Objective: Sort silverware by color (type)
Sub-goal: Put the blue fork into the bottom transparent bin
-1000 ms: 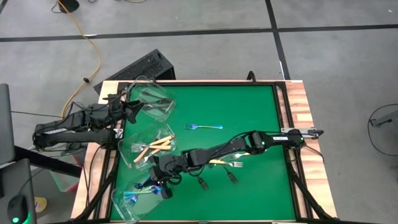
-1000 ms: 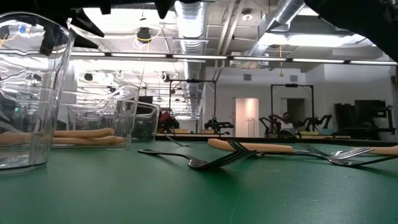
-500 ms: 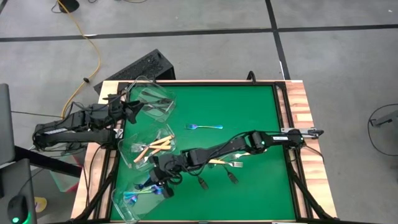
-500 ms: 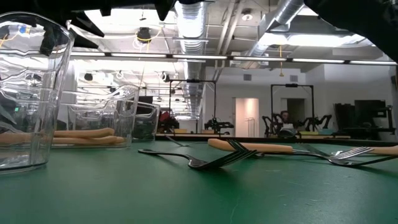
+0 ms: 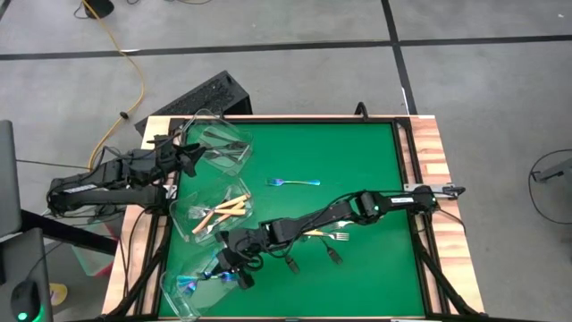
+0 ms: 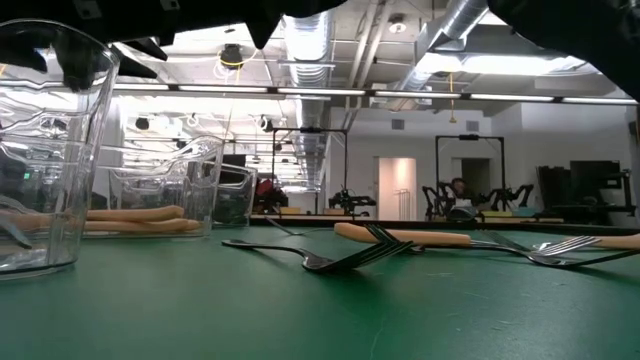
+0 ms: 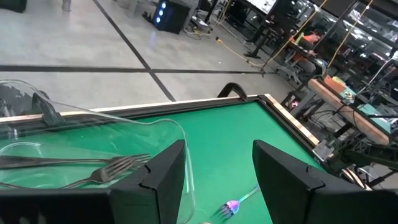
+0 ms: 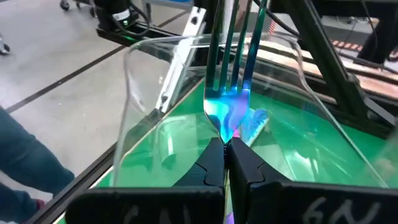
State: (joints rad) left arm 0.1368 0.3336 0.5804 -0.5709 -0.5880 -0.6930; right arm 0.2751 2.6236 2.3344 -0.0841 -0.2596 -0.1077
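Observation:
My right gripper is shut on an iridescent blue-purple fork over the clear near-left tub, where another iridescent fork lies. My left gripper stands open at the rim of the far-left tub, which holds silver forks. The middle tub holds cream-handled forks. An iridescent fork, two cream-handled forks and two dark forks lie flat on the green mat. My right gripper pinches the iridescent fork at its neck, just behind the head, between its two fingers. The fingers reach in slanting downward from the table's right side and lie along the fork. The tines stick out ahead of the fingertips, clear of the tub, above its rim.
The three clear tubs line the mat's left edge. In the low view a dark fork and a cream-handled fork lie crossed mid-table. The mat's far and right parts are bare green. A raised black border frames the mat.
My right gripper has sunk a little and moved toward the table's near edge, carrying the iridescent fork closer over the near-left tub, and it has rolled slightly. It has stayed shut on the fork.

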